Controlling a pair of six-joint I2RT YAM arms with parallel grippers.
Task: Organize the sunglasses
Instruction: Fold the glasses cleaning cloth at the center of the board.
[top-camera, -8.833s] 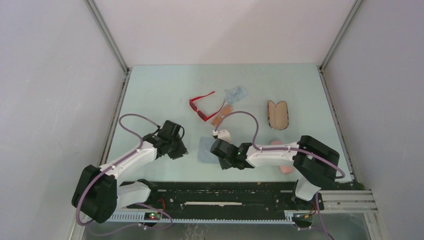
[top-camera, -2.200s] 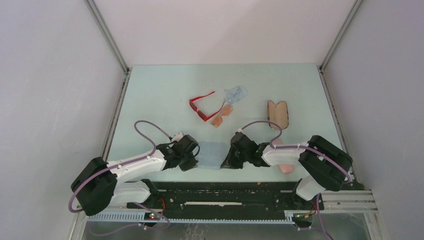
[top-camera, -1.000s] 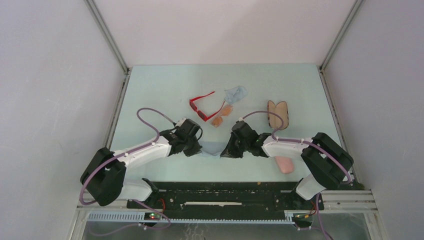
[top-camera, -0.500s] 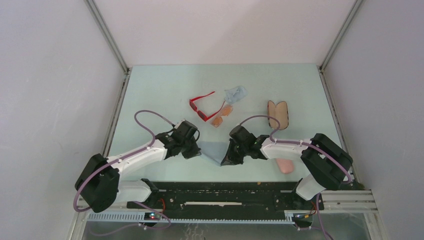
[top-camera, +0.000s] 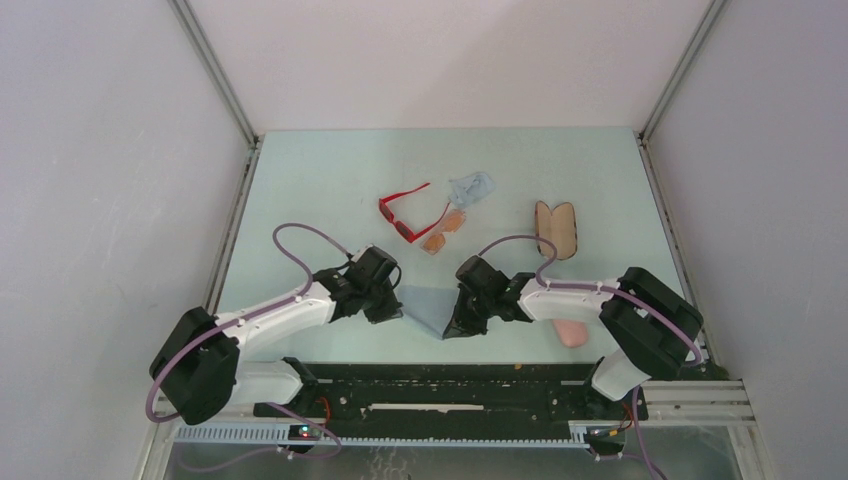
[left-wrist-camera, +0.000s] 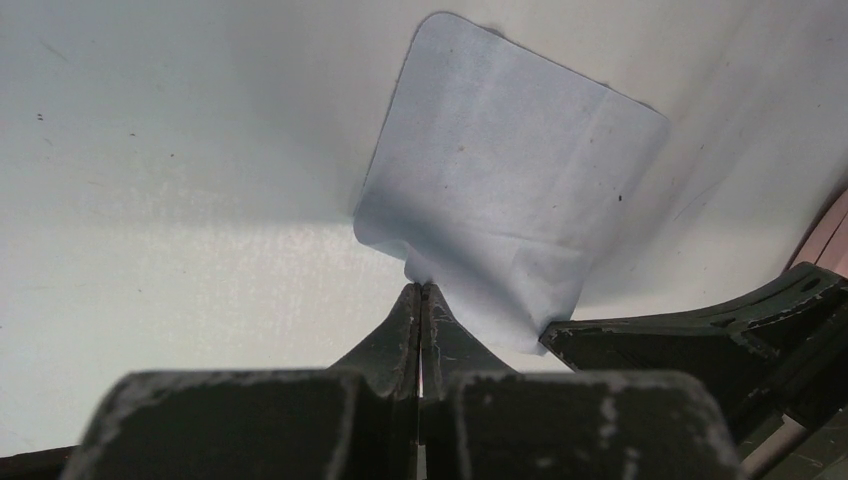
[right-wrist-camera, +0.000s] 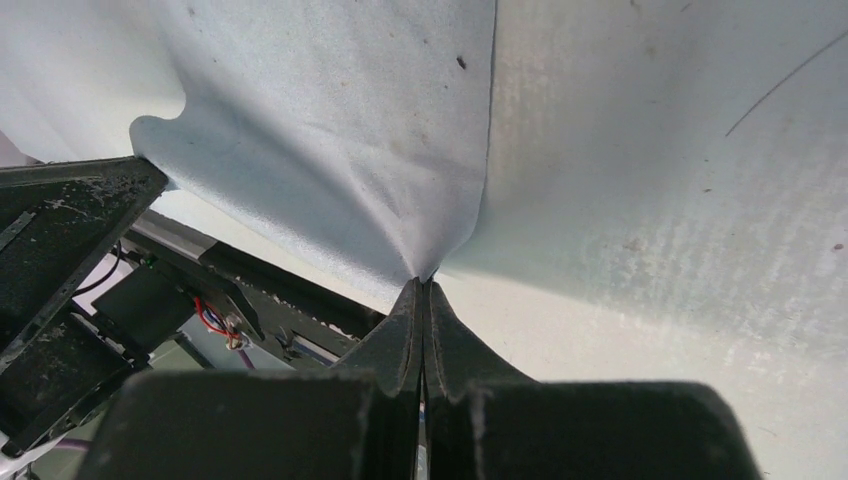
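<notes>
white arm links (top-camera: 285, 314), bulky black joints (top-camera: 190, 372) and looping mauve cables (top-camera: 276, 245).

This was a robot test cell in a lab, not a home: bare white walls (top-camera: 100, 200) boxed in a pale green table (top-camera: 320, 170). Metal posts (top-camera: 214, 70) ran up the corners, and two arms (top-camera: 285, 315) stood bolted to a black rail (top-camera: 440, 385).

The 2 arms are reaching low toward each other; the left gripper (left-wrist-camera: 420, 295) and right gripper (right-wrist-camera: 424, 285) are each pinching the cloth (left-wrist-camera: 510, 200) tightly.
</notes>
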